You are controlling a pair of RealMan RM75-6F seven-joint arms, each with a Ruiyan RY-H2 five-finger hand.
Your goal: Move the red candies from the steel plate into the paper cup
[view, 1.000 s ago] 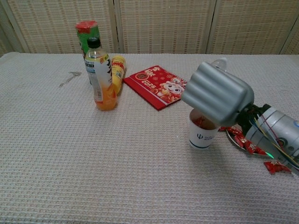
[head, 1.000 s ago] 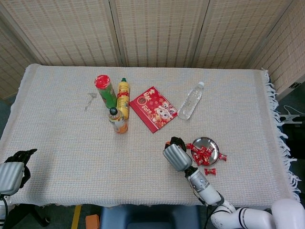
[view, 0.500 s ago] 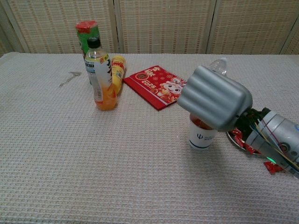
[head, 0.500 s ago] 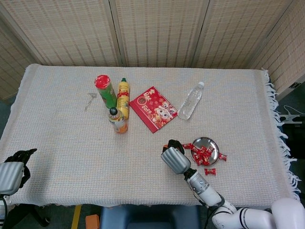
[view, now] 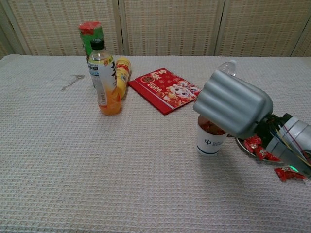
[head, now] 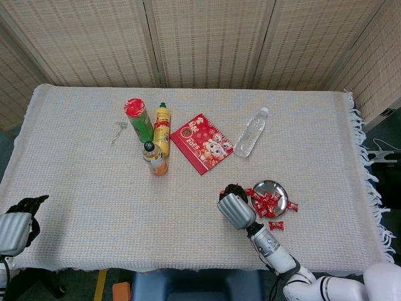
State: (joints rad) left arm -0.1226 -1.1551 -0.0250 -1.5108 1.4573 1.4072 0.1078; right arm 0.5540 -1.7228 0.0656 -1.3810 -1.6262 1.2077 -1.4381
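Note:
The white paper cup stands near the table's front right, with red candies showing inside it. My right hand hovers just above the cup, back of the hand toward the chest camera and fingers hidden. In the head view my right hand covers the cup. Just right of it lies the steel plate with several red candies on its near side. Two more candies lie loose on the cloth by the plate. My left hand rests empty at the front left edge.
A juice bottle, a yellow bottle and a red-capped green can are left of centre. A red booklet and a lying clear water bottle are behind the cup. The cloth's fringed edge is at the right.
My right hand drifted left over the cup, then came back right, toward the plate. The left hand has not moved.

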